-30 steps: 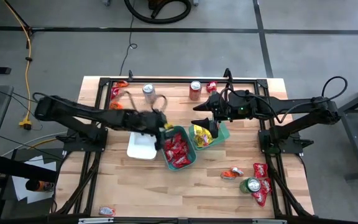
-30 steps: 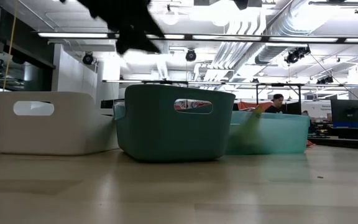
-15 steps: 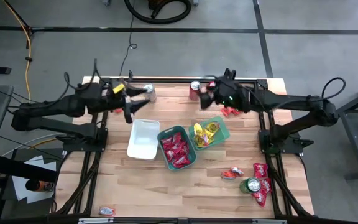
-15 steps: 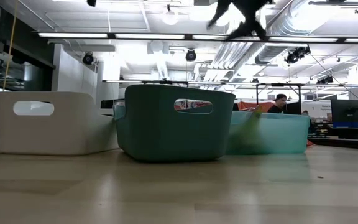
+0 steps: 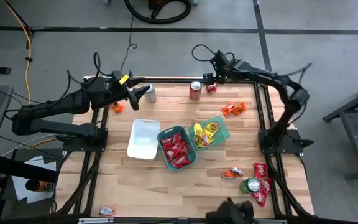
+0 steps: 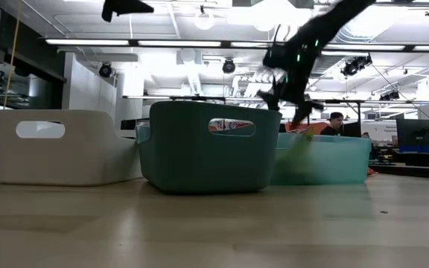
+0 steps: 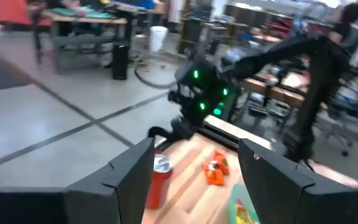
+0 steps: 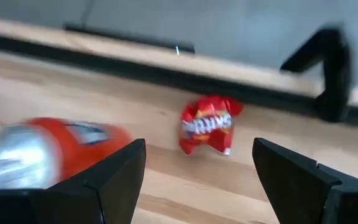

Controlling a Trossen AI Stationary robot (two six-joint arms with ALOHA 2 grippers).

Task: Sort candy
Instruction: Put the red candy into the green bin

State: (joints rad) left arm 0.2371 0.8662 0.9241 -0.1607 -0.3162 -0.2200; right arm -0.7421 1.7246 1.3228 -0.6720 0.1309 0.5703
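A red candy packet [image 8: 207, 124] lies flat on the wood by the table's far edge [image 5: 211, 88], next to a red can [image 5: 195, 90]. My right gripper [image 5: 214, 77] hangs open just above it, tipped downward; in its wrist view [image 8: 197, 186] the packet shows between the fingers, untouched. My left gripper [image 5: 140, 94] is open and empty, held level at the far left beside a silver can [image 5: 149, 93]. Red packets fill the teal tray [image 5: 178, 149], yellow ones the light green tray [image 5: 209, 132]. The white tray [image 5: 143, 138] shows nothing inside.
Orange packets [image 5: 233, 109] lie at the far right and another [image 5: 117, 107] at the far left. Red packets [image 5: 261, 183], a green can [image 5: 250, 185] and a mixed packet [image 5: 232, 173] sit near right. One packet [image 5: 106, 211] lies at the near left edge.
My left gripper has risen from over the teal tray, drawn back toward the far left and levelled out beside the silver can. My right gripper has swung from over the light green tray to the far edge, sunk and tipped downward over the red packet.
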